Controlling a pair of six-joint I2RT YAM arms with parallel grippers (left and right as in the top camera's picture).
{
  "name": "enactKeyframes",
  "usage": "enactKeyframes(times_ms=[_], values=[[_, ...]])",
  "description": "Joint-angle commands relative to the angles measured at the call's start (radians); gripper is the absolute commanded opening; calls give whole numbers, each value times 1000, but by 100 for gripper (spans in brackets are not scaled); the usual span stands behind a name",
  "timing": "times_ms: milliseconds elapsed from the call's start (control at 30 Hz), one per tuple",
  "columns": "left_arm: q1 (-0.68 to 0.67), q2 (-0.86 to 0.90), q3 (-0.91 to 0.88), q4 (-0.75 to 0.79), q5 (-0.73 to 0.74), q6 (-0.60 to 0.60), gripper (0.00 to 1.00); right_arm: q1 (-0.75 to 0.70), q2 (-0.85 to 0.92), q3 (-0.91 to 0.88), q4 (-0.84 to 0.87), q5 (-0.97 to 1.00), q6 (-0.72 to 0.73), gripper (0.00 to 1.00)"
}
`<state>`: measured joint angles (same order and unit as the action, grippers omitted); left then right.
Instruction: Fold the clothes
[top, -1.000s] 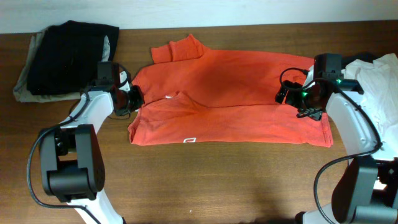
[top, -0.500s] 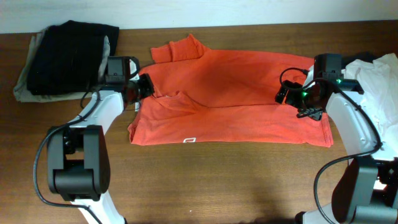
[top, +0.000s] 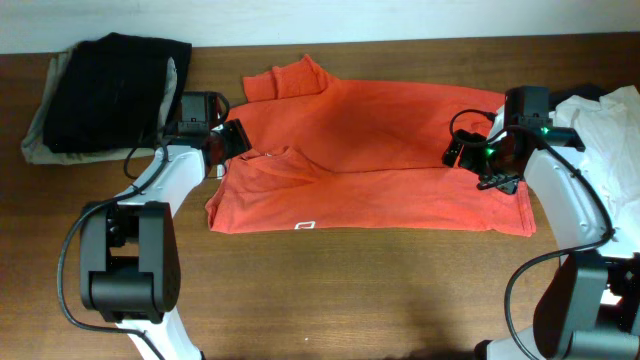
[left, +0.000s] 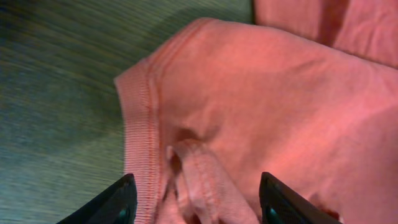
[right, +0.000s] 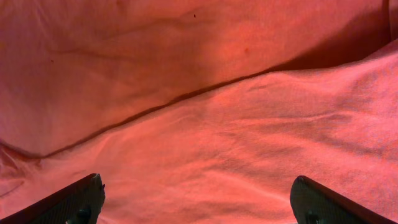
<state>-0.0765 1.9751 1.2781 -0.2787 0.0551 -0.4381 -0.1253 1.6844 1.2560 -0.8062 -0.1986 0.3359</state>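
Observation:
The clothes in hand are a red-orange T-shirt (top: 380, 150) spread across the table's far half, its near half folded over itself. My left gripper (top: 228, 140) sits at the shirt's collar, jaws apart. In the left wrist view the ribbed collar edge (left: 140, 124) and a bunched ridge of fabric lie between the fingers of that gripper (left: 196, 186), loose and not pinched. My right gripper (top: 462, 152) hovers over the shirt's right part. In the right wrist view that gripper (right: 196, 186) is wide open above smooth cloth (right: 199, 93) crossed by a fold line.
A pile of dark folded garments (top: 110, 90) on a beige one lies at the far left corner. A crumpled white garment (top: 600, 115) sits at the right edge. Bare wooden table (top: 330, 290) stretches along the near side.
The left gripper moved away along the collar, then opened its jaws and let the fabric go. The right arm has not moved.

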Motion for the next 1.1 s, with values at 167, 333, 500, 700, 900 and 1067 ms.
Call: enactKeyframes(times_ms=[167, 333, 500, 700, 900, 1067], values=[[5, -86, 108, -109, 10, 5, 65, 7, 7, 10, -5, 20, -7, 99], [-32, -150, 131, -283, 192, -36, 70, 7, 7, 10, 0, 20, -6, 99], [-105, -116, 124, -411, 192, -64, 74, 7, 7, 10, -3, 19, -6, 99], [-146, -37, 124, -391, 181, -161, 73, 7, 7, 10, -30, 20, -7, 99], [-143, 39, 124, -369, 182, -176, 73, 7, 7, 10, -31, 20, -7, 99], [-143, 54, 124, -335, 181, -176, 73, 7, 7, 10, -31, 20, -7, 99]])
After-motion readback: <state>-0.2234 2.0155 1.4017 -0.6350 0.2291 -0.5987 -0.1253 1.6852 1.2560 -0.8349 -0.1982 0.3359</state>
